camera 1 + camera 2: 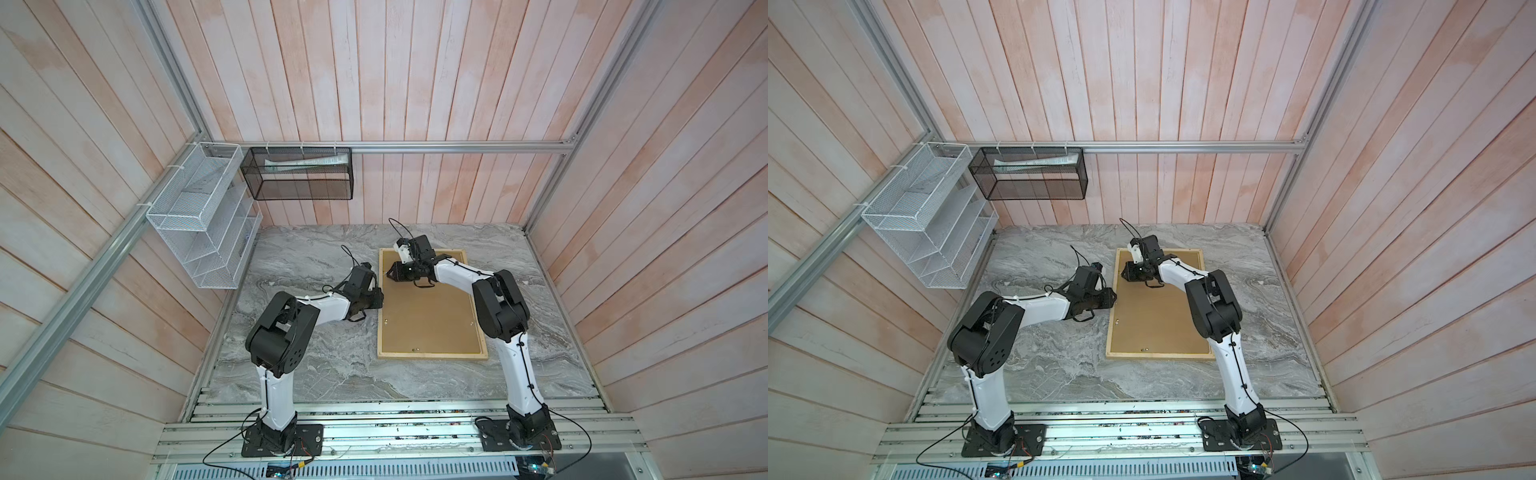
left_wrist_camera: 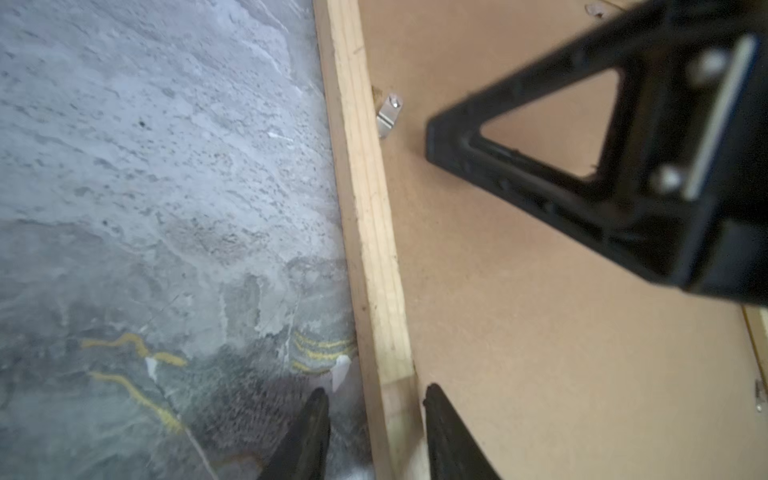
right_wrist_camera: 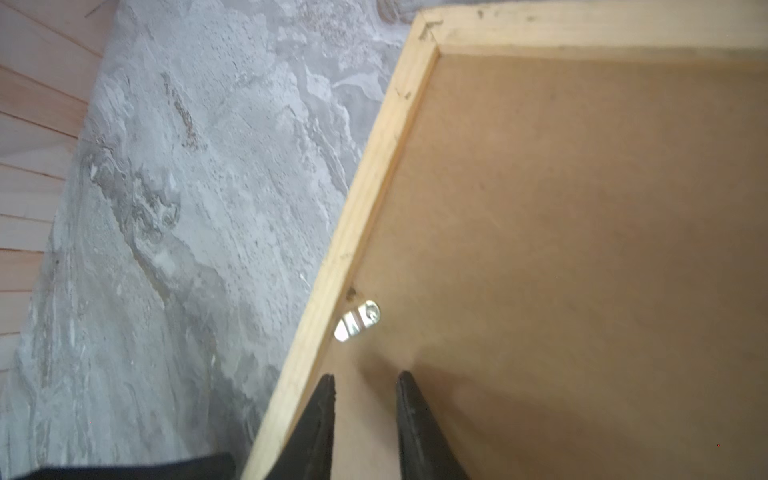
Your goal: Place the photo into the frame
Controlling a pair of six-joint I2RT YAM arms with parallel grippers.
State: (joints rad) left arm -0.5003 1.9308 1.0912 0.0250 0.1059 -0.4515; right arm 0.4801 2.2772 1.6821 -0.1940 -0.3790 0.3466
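One frame (image 1: 432, 356), with one brown backing board (image 1: 428, 316) in it. Two grippers: one left gripper (image 2: 374, 392), one right gripper (image 3: 365, 376). Two mesh racks: one white rack (image 1: 195, 216), one black rack (image 1: 299, 174). At least three metal tabs (image 1: 415, 350) (part of the board is covered, so that tally may fall short).

You have bright, even light in both top views, with only soft shadows on the surface (image 1: 332, 374) and the wall planks (image 1: 415, 83) bowing toward the edges. Your left wrist view is smeared, and the right arm's fingers (image 2: 519, 187) there are out of focus. In the right wrist view a metal clip (image 3: 357, 322) glares white.
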